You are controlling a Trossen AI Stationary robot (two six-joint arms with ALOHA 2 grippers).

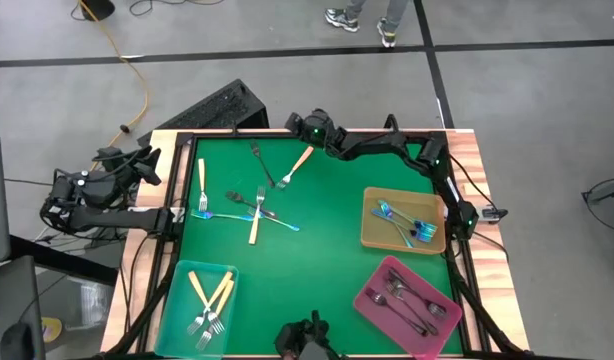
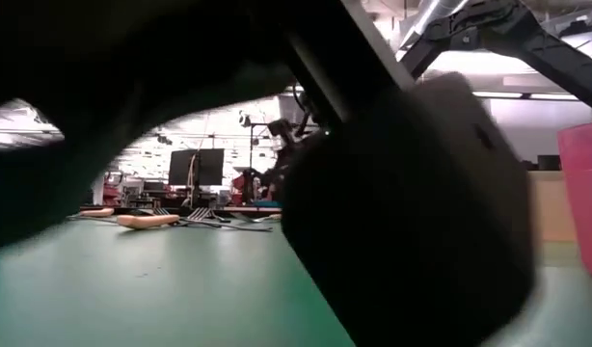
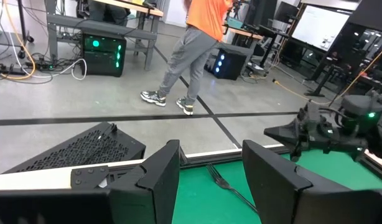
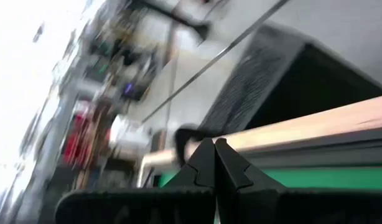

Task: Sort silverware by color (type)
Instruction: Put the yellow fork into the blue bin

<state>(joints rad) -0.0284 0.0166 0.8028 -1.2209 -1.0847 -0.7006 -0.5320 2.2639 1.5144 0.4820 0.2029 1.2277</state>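
Loose silverware lies on the green mat: a cream-handled fork (image 1: 200, 178), a dark fork (image 1: 259, 160), another cream one (image 1: 298, 164), and a crossed cluster (image 1: 253, 208) of cream, dark and iridescent forks. My right gripper (image 1: 291, 121) hovers over the table's far edge, shut (image 4: 214, 157), with nothing between its fingers. My left gripper (image 1: 147, 165) waits folded back beyond the table's left edge, open (image 3: 209, 180), facing the dark fork (image 3: 225, 184).
A teal tray (image 1: 177, 320) at the near left holds cream forks. The tan tray (image 1: 371, 240) on the right holds iridescent forks, and the pink tray (image 1: 372, 305) holds dark ones. A black box (image 1: 212, 108) sits beyond the far edge. A person (image 3: 191, 50) walks behind.
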